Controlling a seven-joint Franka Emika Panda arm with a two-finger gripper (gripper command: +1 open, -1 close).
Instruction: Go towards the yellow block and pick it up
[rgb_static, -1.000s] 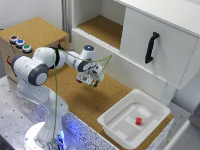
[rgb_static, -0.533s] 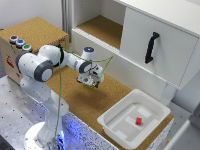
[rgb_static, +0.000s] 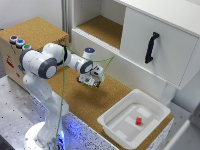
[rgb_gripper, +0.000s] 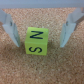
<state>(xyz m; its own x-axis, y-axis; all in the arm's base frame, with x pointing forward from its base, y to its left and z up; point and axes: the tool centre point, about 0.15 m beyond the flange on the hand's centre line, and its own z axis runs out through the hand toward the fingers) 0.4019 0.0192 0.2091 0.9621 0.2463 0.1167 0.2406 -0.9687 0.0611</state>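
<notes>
The gripper (rgb_gripper: 41, 31) is hanging open, fingers straddling the yellow block (rgb_gripper: 37, 41) on the cork mat (rgb_static: 85, 97) at the exterior view's centre. Judged next: descending further, then closing.

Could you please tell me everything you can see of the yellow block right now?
In the wrist view the yellow block is a yellow-green cube with matte faces; two show, one bearing a dark letter S, the other a dark letter N. It sits flat on the cork surface, between the open pincer's fingers, which do not touch it. In the exterior view the pincer hides most of it.
</notes>
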